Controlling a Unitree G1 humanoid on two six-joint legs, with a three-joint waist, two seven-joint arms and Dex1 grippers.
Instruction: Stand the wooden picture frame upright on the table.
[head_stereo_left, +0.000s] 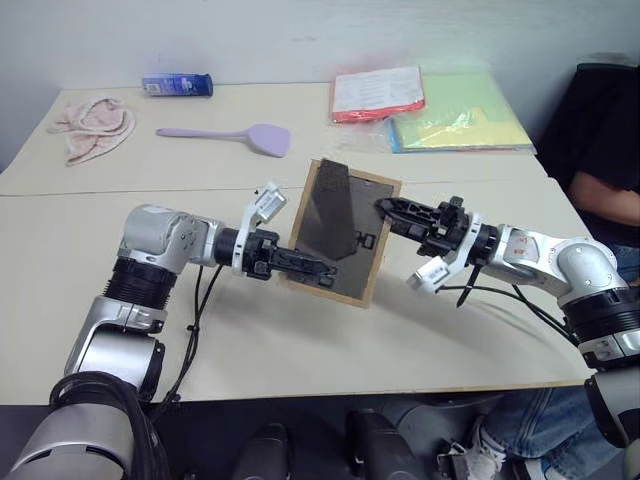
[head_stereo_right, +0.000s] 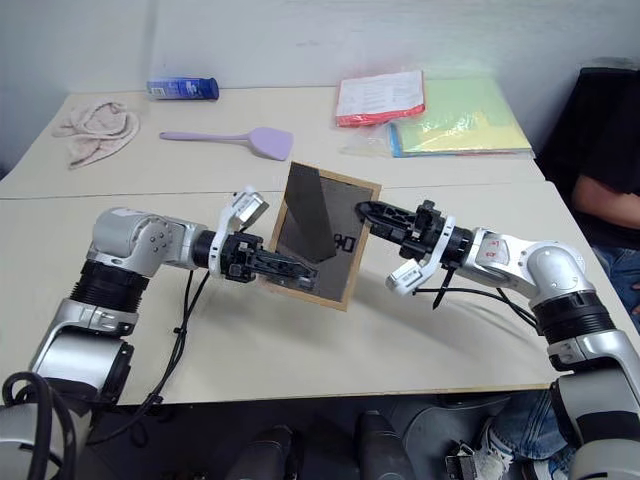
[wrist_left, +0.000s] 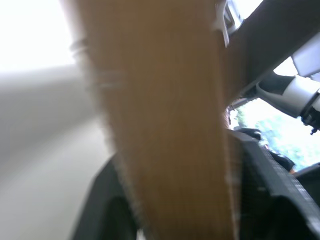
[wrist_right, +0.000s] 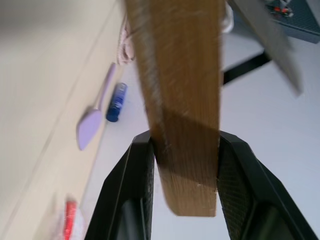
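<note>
So you've got the wooden picture frame (head_stereo_left: 340, 232) up over the near bench (head_stereo_left: 300, 340), tilted, dark back panel and its grey easel stand (head_stereo_left: 330, 205) facing you. Its low edge is well above the bench top.

Your left claw (head_stereo_left: 310, 266) is reaching in from the left at the frame's lower left edge. In the left wrist view the wood border sits between its black fingers (wrist_left: 272, 200), though whether they're actually pinching it I can't tell.

Your right claw (head_stereo_left: 392, 212) comes in from the right at the upper right edge, and the right wrist view shows both fingers (wrist_right: 132, 190) pressed tight against the wood, so that one's clamped on.

On the far bench (head_stereo_left: 200, 160): a lilac spatula (head_stereo_left: 232, 135), a pink cloth (head_stereo_left: 92, 125), a blue bottle (head_stereo_left: 177, 85) and red and yellow-green folders (head_stereo_left: 440, 105).
</note>
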